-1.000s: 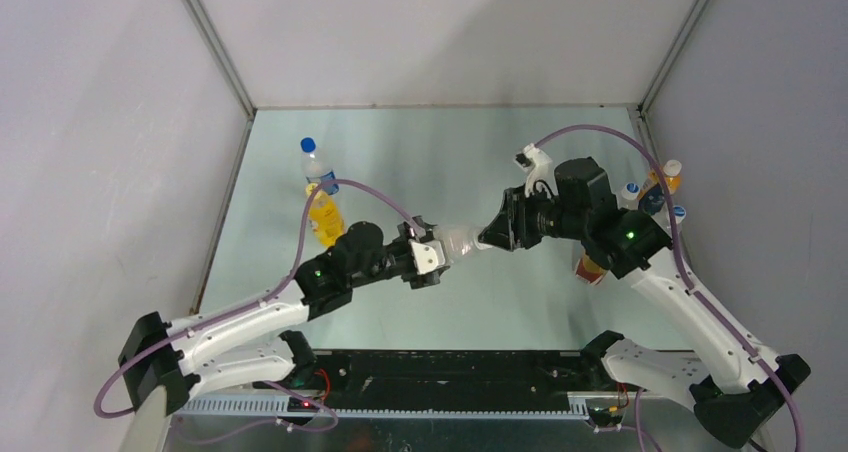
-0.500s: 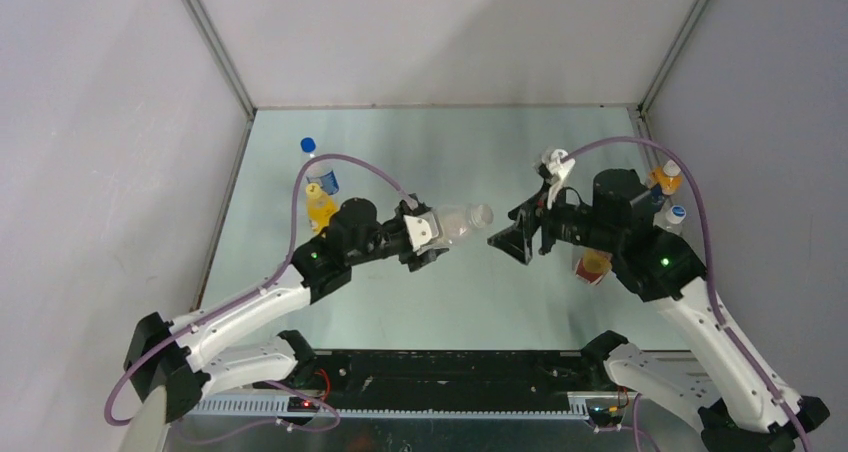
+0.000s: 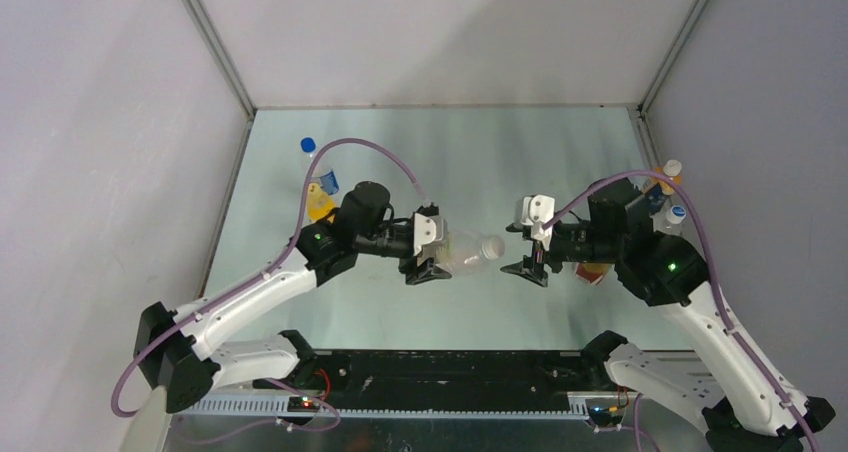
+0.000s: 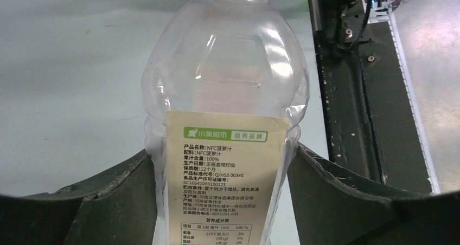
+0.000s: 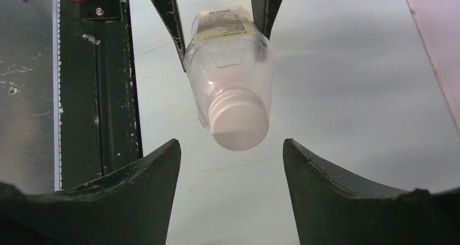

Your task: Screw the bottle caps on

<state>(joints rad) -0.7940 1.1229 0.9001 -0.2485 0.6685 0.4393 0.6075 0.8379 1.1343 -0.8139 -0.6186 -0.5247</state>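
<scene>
My left gripper is shut on the wide clear bottle and holds it lying sideways above the table, neck pointing right. A white cap sits on its neck. In the left wrist view the bottle fills the space between my fingers. My right gripper is open and empty, a short gap right of the cap. The right wrist view shows the cap just beyond my open right gripper. The brown-drink bottle is mostly hidden behind my right arm. A second white cap is in view at the right wall.
A blue-capped water bottle and an orange-drink bottle stand at the left behind my left arm. More capped bottles stand at the right wall. The black base rail runs along the near edge.
My right gripper let go of the cap, opened and drew back to the right. My left gripper held the clear bottle, cap on, nearly in place.
</scene>
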